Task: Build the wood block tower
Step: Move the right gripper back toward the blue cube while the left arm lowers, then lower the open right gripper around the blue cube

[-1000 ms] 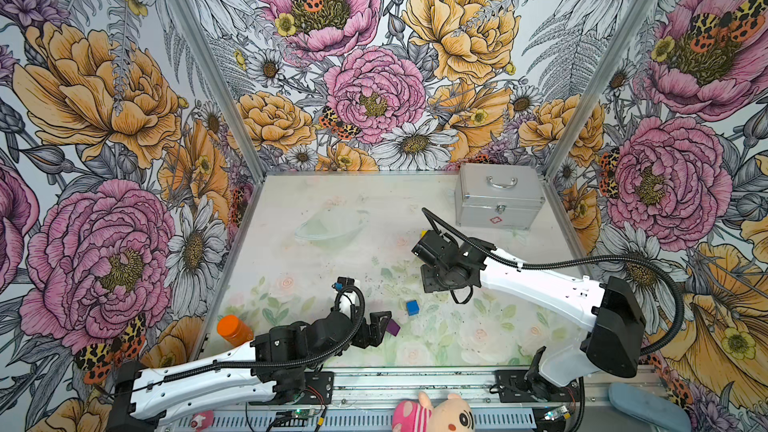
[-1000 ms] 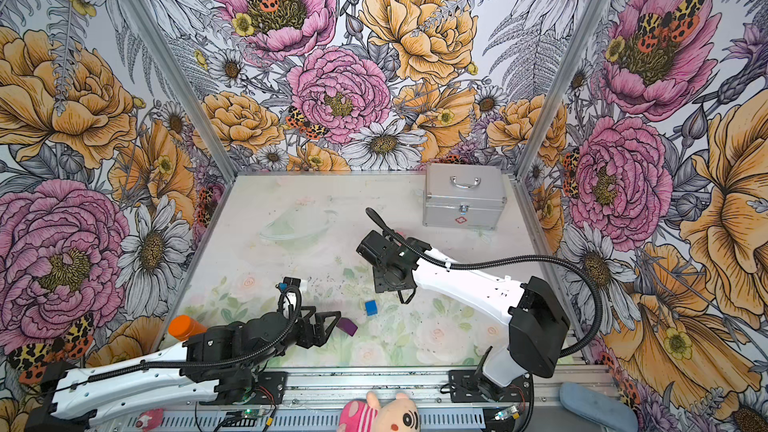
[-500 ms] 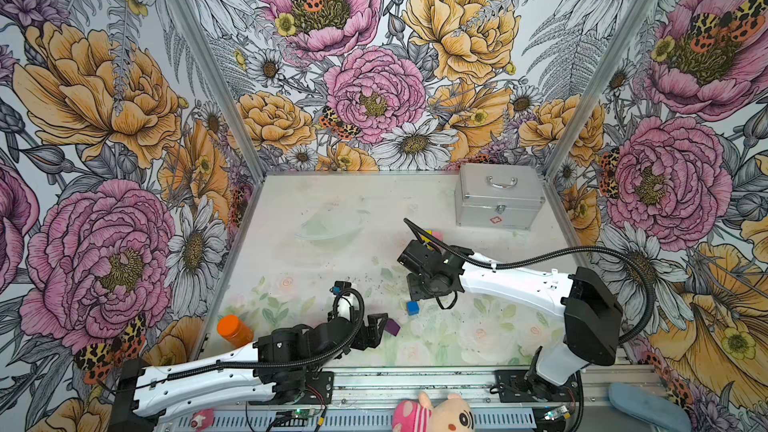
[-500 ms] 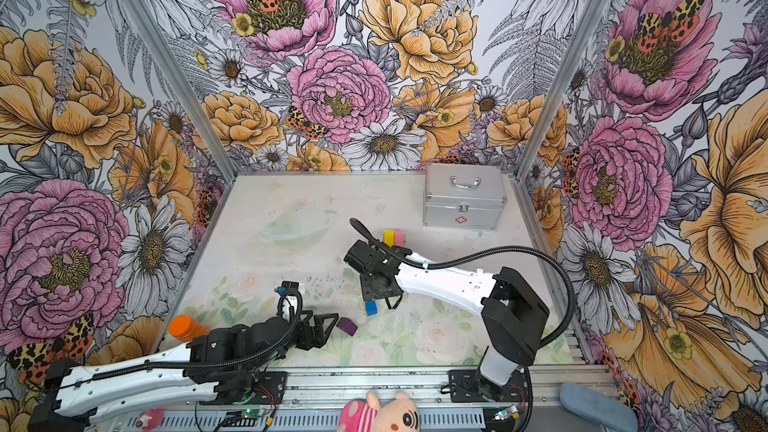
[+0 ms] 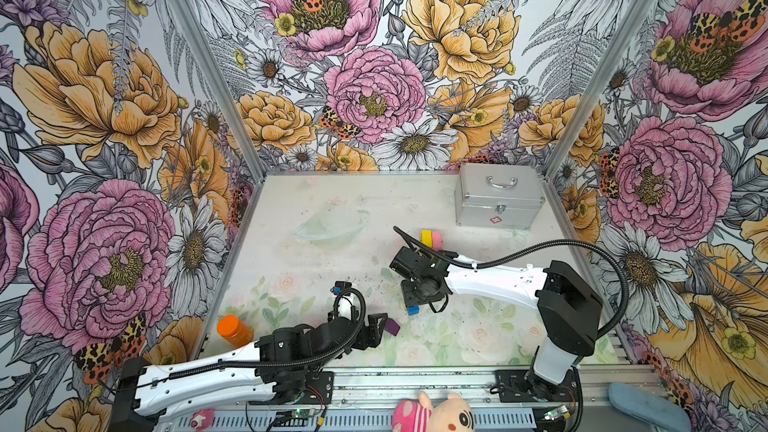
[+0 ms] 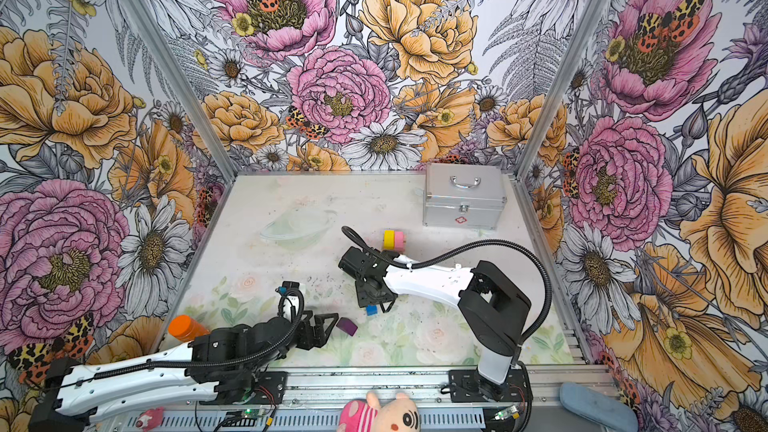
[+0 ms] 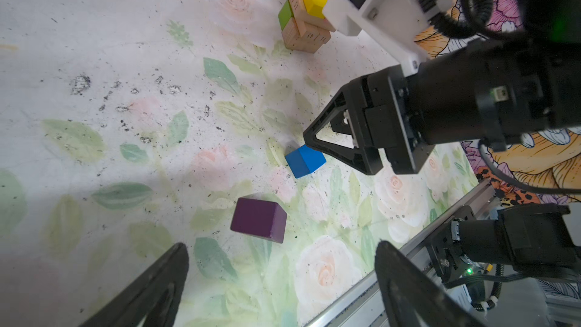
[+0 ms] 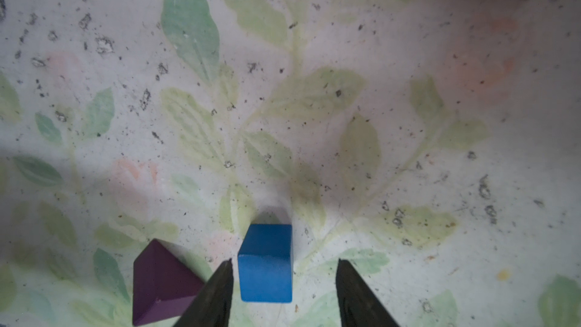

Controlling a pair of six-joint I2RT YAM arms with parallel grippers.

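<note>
Right arm (image 5: 490, 284) reaches forward and low, wrist pitched down. The right pincer (image 8: 285, 262) is just above the blue block (image 5: 412, 310), jaws parted and not clamped. Left arm (image 5: 199, 384) lies low, with the left pincer (image 7: 281, 244) left of the blue block, jaws wide apart.

Big pink and orange flower-print walls (image 5: 374, 89) enclose me; my pale, rose-printed surface (image 5: 291, 268) is flecked with dark specks.
</note>
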